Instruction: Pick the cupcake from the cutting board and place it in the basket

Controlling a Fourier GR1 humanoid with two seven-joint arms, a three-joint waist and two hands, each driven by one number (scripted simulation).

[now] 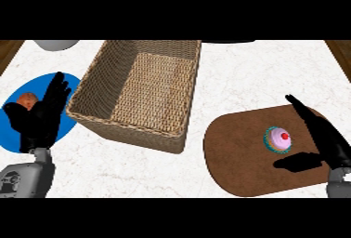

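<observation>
A cupcake (pixel 280 139) with pink icing, a red cherry and a teal wrapper sits on the brown round-cornered cutting board (pixel 240 153) at the right. My right hand (pixel 328 142) hovers just right of the cupcake, fingers straight and thumb stretched out below it, holding nothing. The woven basket (pixel 96 88) stands at the centre left with nothing inside. My left hand (pixel 42 116) rests open at the left, fingers up, over a blue plate.
A blue plate (pixel 21 139) at the left edge carries an orange item (pixel 27 99), partly hidden by my left hand. A pale round object (pixel 56 44) shows at the top left. Wooden strips border the white marble counter (pixel 137 167) on both sides.
</observation>
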